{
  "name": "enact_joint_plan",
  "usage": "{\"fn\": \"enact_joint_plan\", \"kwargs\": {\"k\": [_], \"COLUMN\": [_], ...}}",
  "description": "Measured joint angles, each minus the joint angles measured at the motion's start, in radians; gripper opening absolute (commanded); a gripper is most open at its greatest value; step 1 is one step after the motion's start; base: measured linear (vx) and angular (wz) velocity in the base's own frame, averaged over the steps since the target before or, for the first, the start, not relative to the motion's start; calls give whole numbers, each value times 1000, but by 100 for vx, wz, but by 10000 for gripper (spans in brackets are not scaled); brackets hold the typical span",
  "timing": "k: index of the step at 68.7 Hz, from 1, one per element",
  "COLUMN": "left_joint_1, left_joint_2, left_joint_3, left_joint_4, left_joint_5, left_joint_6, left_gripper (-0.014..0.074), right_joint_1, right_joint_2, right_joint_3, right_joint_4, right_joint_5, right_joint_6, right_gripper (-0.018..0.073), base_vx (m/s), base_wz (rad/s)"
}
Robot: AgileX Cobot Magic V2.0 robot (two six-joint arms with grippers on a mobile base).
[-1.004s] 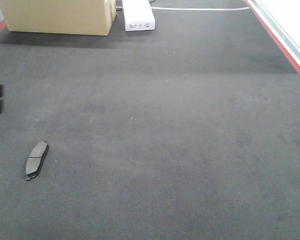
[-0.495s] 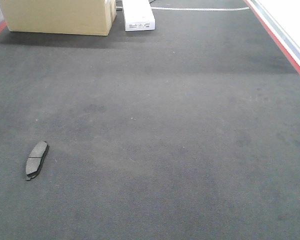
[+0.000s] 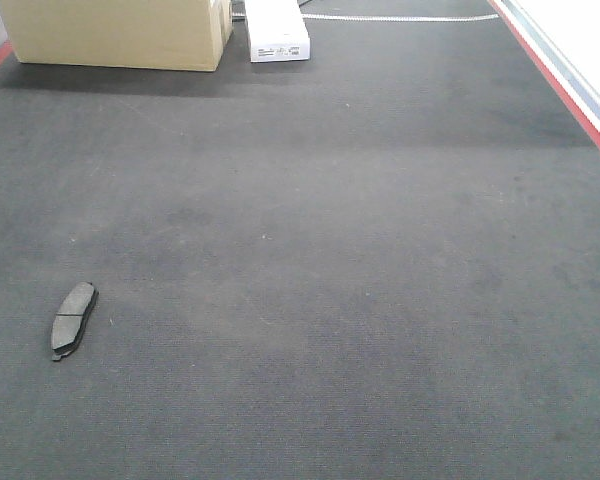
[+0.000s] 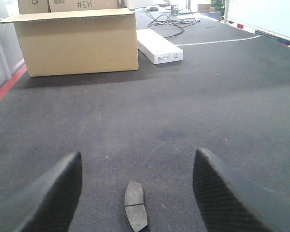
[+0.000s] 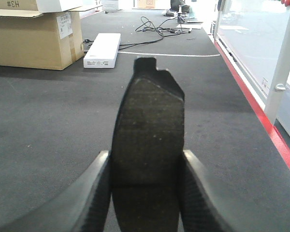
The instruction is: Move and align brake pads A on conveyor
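Note:
One brake pad (image 3: 73, 319) lies flat on the dark conveyor (image 3: 360, 260) at the front left. The left wrist view has the same brake pad (image 4: 136, 205) on the conveyor (image 4: 183, 101), lengthwise between the spread fingers of my left gripper (image 4: 137, 166), which is open and held back from it without touching. My right gripper (image 5: 145, 159) is shut on a second brake pad (image 5: 149, 140), which stands up between the fingers above the conveyor (image 5: 48, 116). Neither gripper shows in the front view.
A cardboard box (image 3: 115, 32) and a white flat box (image 3: 277, 30) stand at the belt's far end. Red strips (image 3: 565, 85) run along the belt edges. Cables (image 5: 159, 26) lie beyond the boxes. A white rail (image 5: 286, 63) borders the right side.
A dark gripper part seen at the left edge of the front view a second ago has withdrawn out of that view. The pad on the belt has not moved.

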Motion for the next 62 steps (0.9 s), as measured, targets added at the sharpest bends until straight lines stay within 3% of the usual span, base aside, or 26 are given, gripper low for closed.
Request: {"fn": "enact_joint_plan", "kwargs": {"k": [62], "left_joint_1": [0], "left_joint_2": [0], "left_joint_3": [0], "left_joint_4": [0], "left_joint_5": [0], "left_joint_6": [0], "left_gripper": [460], "right_joint_1": [0], "right_joint_2": [14], "right_joint_3": [0], "right_joint_4": [17], "right_joint_5": [0], "right_joint_6": [1], "right_gripper": [-6], "base_vx": [0], "base_wz": [0]}}
